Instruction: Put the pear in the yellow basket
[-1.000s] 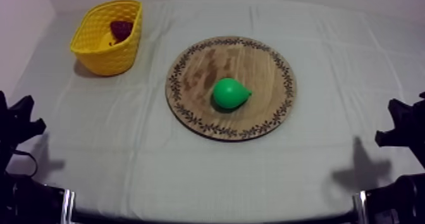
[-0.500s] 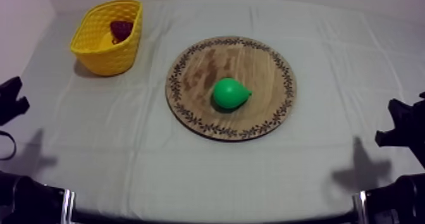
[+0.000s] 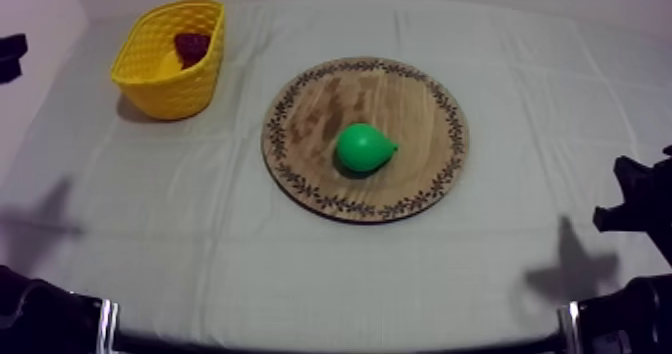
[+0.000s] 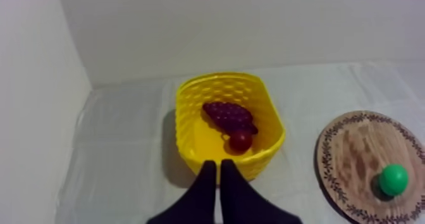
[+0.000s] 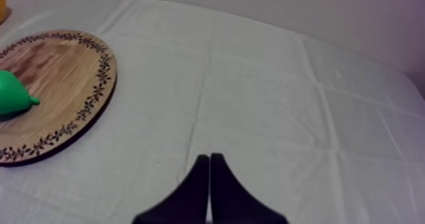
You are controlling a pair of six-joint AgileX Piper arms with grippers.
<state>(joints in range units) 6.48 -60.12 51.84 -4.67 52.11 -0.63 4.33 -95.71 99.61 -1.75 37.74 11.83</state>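
Pear [image 3: 363, 147] lies near board [image 3: 305, 108] centre, tip apparently toward 3 o'clock; basket [image 3: 165, 90] at 10 o'clock. Left tool [image 4: 219, 168] and right tool [image 5: 209, 158] closed, empty. Advise opening wide, gripping across the body.

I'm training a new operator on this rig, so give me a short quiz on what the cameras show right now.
1. True or false: the pear lies on the wooden board.
2. What lies in the yellow basket? A: a banana. B: a bunch of grapes and a small red fruit. C: a second pear.
3. Fill in: the left gripper and the right gripper each hold nothing, and their fingers are ____.

Key: 1 true; 2 B; 3 shut.
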